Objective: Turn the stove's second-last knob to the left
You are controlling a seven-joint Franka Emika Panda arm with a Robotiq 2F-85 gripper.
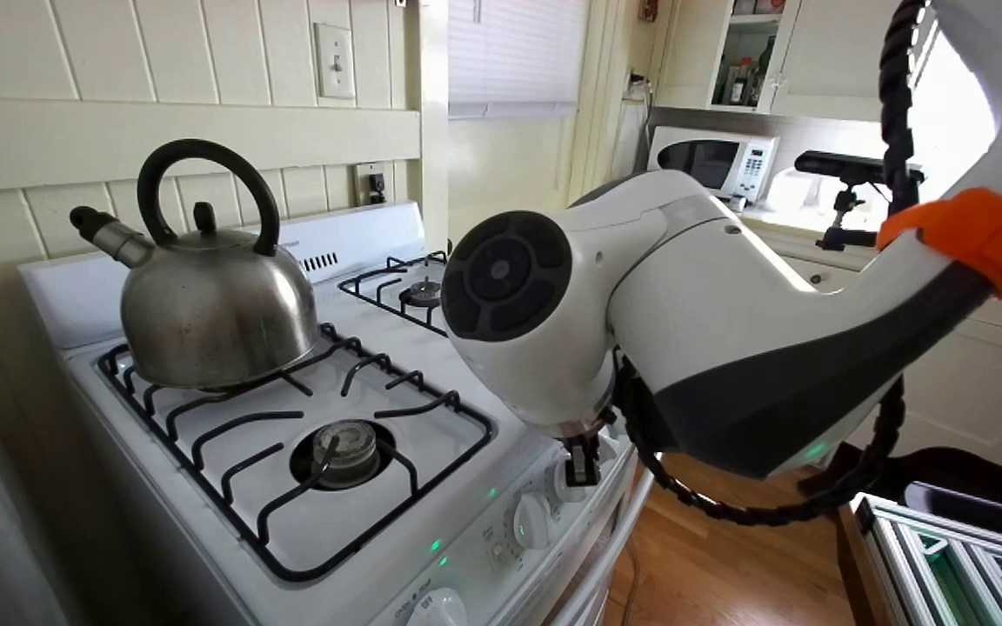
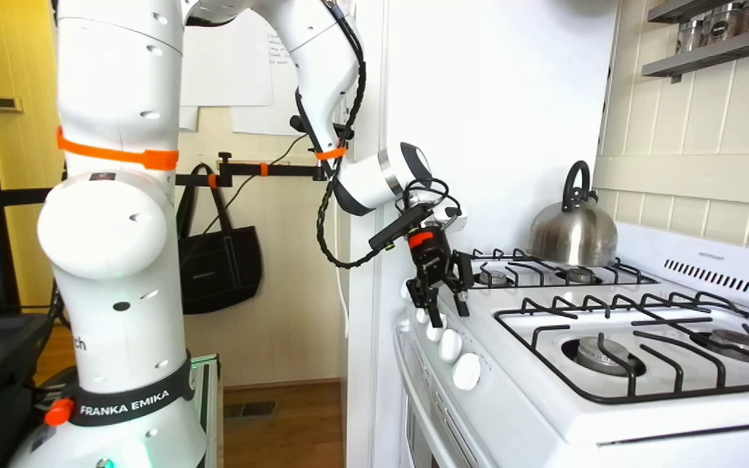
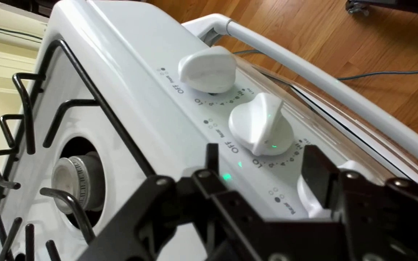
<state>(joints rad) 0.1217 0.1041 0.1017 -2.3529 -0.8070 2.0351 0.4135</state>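
I find the stove [image 2: 508, 383] filling the right of an exterior view. My claw [image 3: 261, 163] hangs over its front edge, spread, nothing pinched. In the wrist view the second-last knob [image 3: 261, 125] lies just beyond the claw; contact I cannot confirm. I judge alignment in hand; next, straddle the knob, pinch, turn left.

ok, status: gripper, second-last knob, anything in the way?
Gripper open, nothing held. Second-last knob ungripped, unobscured in wrist view. Possibly in the way: neighbouring knob, partly hidden behind the gripper there; contact unclear.
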